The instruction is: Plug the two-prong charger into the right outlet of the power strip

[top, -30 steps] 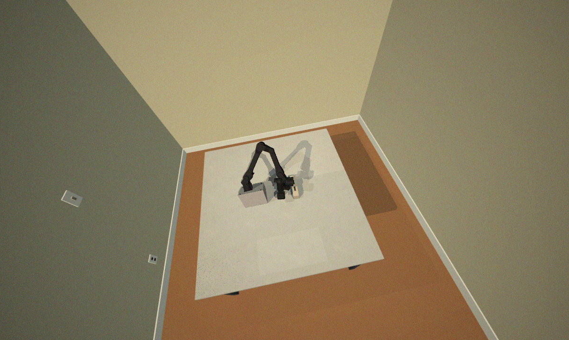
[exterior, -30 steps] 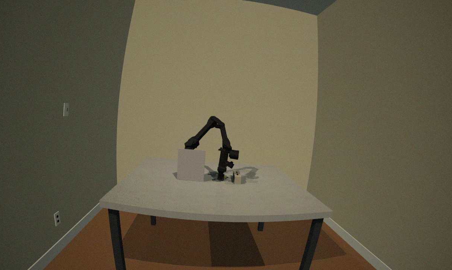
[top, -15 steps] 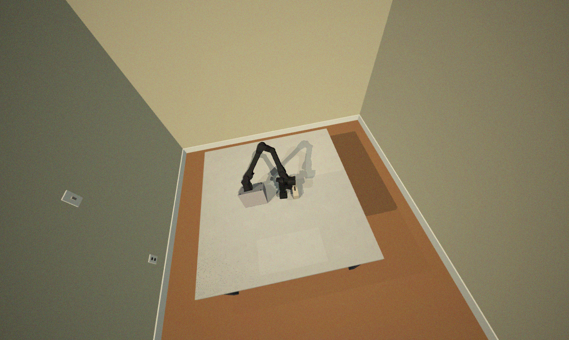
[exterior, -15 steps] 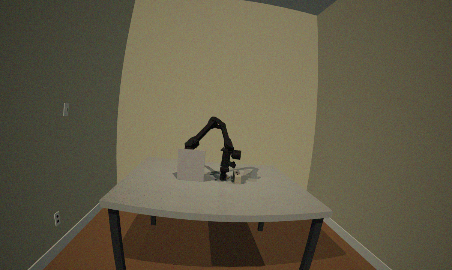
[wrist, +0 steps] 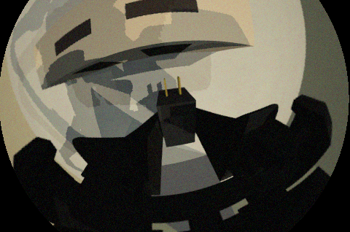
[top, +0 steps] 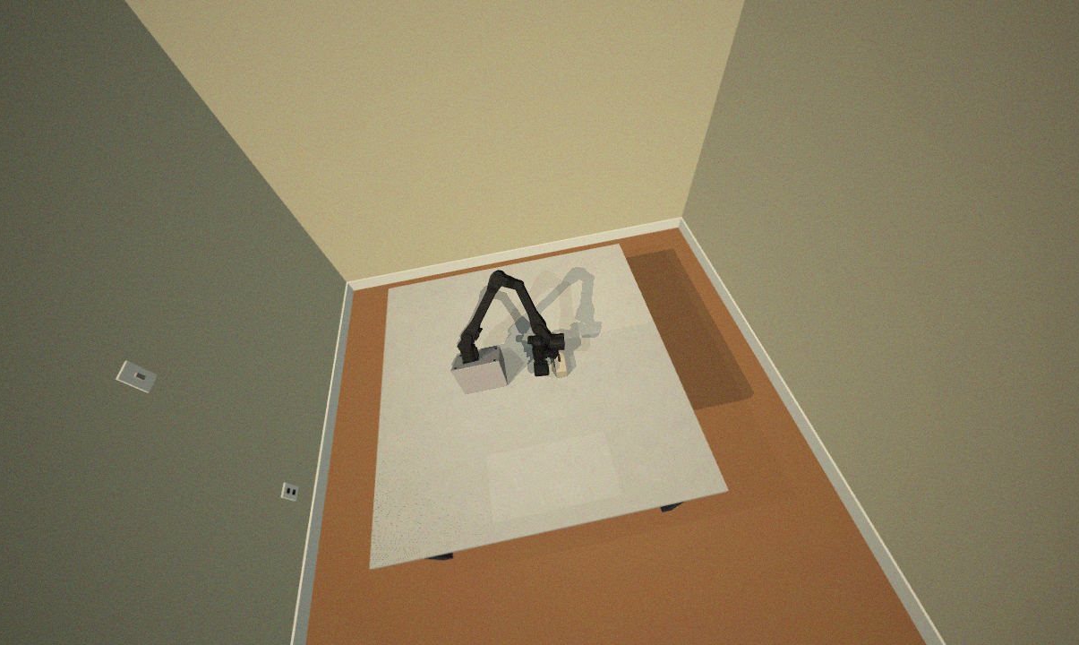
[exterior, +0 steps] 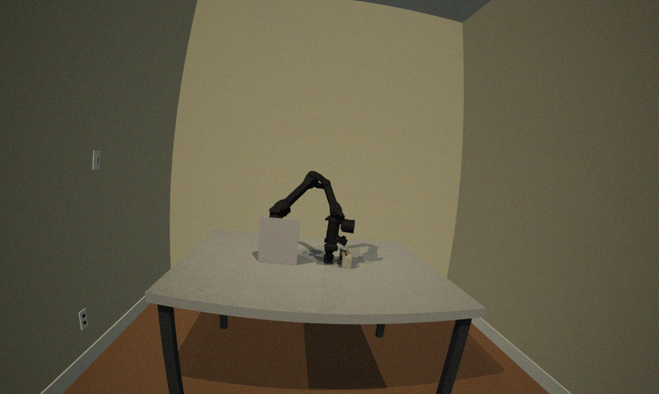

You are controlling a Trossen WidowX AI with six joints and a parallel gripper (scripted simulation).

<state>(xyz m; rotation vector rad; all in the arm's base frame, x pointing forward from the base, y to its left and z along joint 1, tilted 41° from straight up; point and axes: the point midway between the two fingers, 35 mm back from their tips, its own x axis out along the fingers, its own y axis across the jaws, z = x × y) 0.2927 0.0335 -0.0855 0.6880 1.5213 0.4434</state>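
Observation:
My gripper [top: 542, 366] [exterior: 328, 258] [wrist: 175, 111] is shut on the black charger [wrist: 177, 117], low over the table. The charger's two gold prongs [wrist: 179, 85] stick out toward the power strip [top: 560, 368] [exterior: 347, 260] [wrist: 107, 35]. In the wrist view the beige strip spans the top, slightly tilted, with dark slots in its upper face. The right outlet [wrist: 165, 49] shows as a dark opening in its near face, a little above and left of the prong tips. A gap shows between the tips and the strip. The inside of the outlet is hidden.
A pale box [top: 483, 376] [exterior: 278, 241] stands at the arm's base, left of the gripper. The light table [top: 447, 473] [exterior: 253, 289] carries the arm, box and strip. Arm shadows fall across the table around the strip.

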